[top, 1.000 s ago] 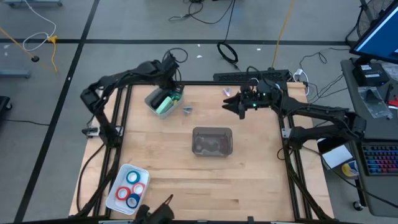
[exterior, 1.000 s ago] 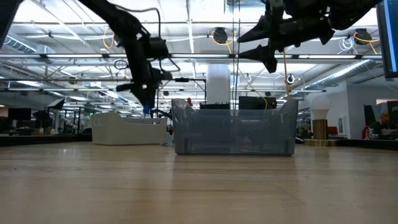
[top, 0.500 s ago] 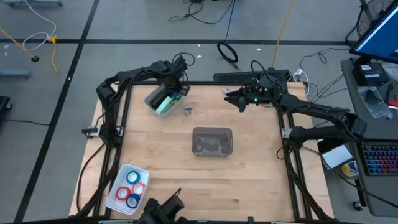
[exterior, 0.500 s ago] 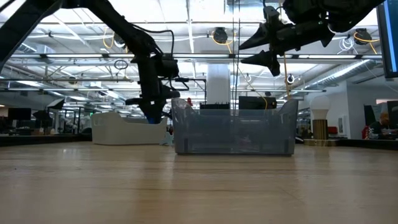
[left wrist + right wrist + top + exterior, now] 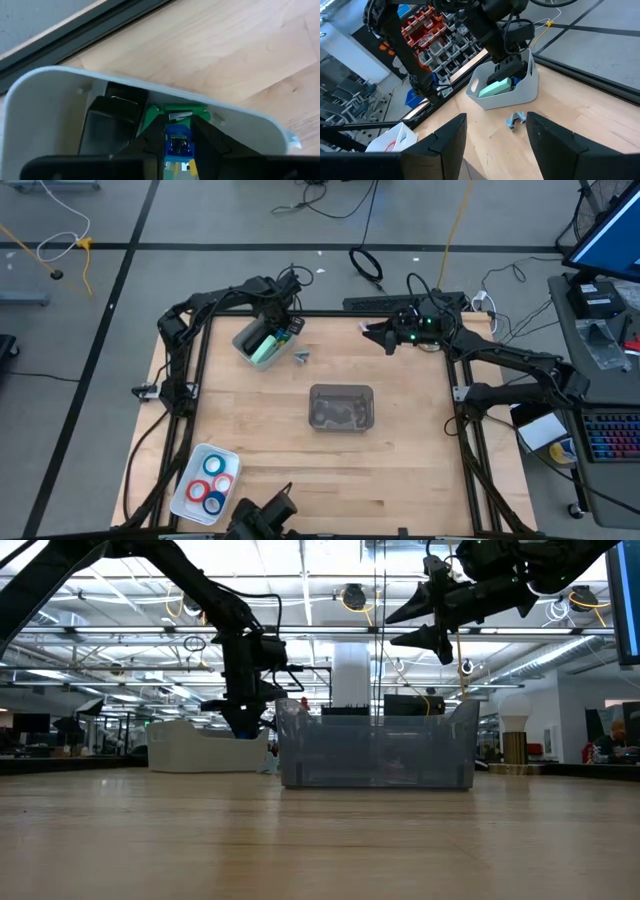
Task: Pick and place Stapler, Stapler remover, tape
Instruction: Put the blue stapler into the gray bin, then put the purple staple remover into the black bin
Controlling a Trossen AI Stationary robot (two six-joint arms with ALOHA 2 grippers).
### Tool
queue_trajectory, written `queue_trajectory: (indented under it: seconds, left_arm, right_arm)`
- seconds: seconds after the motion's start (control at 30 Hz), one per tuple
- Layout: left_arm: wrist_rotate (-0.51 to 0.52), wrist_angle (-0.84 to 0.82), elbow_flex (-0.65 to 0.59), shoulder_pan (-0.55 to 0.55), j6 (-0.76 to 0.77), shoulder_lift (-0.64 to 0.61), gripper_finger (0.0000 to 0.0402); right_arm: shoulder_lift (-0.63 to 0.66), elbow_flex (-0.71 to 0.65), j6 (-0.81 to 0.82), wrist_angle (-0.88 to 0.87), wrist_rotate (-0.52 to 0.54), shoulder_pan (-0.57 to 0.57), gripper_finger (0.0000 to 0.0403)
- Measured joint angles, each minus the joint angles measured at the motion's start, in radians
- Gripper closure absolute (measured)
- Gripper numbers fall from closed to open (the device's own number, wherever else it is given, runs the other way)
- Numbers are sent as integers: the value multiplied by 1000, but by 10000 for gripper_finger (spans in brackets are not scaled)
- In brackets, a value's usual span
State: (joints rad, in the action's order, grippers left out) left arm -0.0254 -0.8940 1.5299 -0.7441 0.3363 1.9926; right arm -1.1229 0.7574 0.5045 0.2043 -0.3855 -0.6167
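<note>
High view: the left tool (image 5: 285, 326) is dipped in the grey bin (image 5: 243, 340) beside the stapler (image 5: 265, 348), lower than before. Left wrist view: its fingers straddle a blue item (image 5: 177, 143). Right wrist view: right tool (image 5: 495, 131) half open.

A pale wooden tabletop (image 5: 300, 435) with a black frame along its edges carries three containers. A clear grey plastic bin (image 5: 341, 407) sits near its middle. A light grey tub (image 5: 245, 339) stands tilted at the far left corner, and a white tray (image 5: 190, 483) lies at the near left edge. Around the tabletop the floor (image 5: 100, 300) is grey with dark lines, and black cables (image 5: 366, 264) and a yellow one (image 5: 455, 220) trail across it. To the right stand a lit blue monitor (image 5: 608, 232) and a keyboard (image 5: 608, 436) with coloured keys
</note>
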Motion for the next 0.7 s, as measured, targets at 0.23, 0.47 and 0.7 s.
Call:
queue_trajectory:
  seconds: [0.23, 0.47, 0.7]
  left_arm:
    - [0, 1, 0, 1, -37, 0, 259]
    - [-19, 12, 0, -9, -21, -16, 240]
    - [-105, 40, 0, -39, -4, -151, 235]
  right_arm:
    - [0, 0, 7, 0, 22, 1, 202]
    - [0, 0, 0, 15, 21, 1, 206]
    - [-98, 92, -163, -89, 39, 0, 206]
